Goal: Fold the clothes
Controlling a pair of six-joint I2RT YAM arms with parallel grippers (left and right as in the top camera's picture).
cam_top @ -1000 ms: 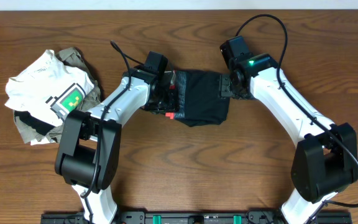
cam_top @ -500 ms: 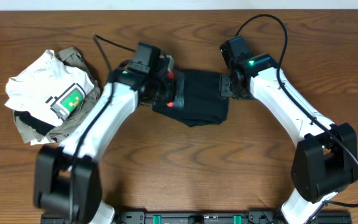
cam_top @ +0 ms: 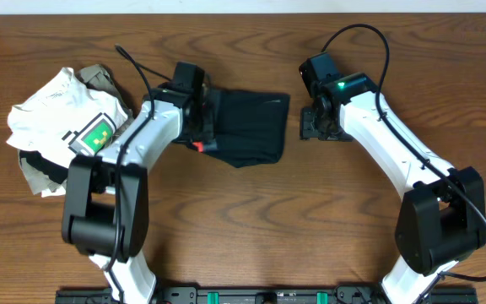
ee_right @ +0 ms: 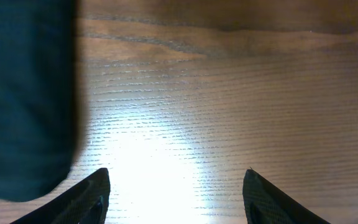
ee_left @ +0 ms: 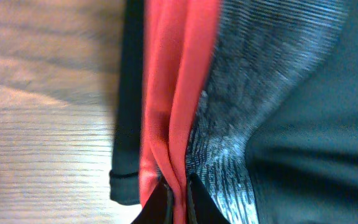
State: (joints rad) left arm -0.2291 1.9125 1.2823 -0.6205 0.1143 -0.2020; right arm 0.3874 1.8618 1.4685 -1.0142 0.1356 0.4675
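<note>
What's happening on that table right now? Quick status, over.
Left gripper shut on pants waistband. Right gripper open, empty, beside pants. White T-shirt heaped off left, not blocking.

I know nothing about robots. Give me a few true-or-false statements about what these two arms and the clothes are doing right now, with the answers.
1. The left gripper pinches the pants' waistband. True.
2. The right gripper grips the pants too. False: it is open over bare table beside them.
3. The white T-shirt lies on the pants. False: it lies well apart from them.
4. The pants lie between the two grippers. True.
</note>
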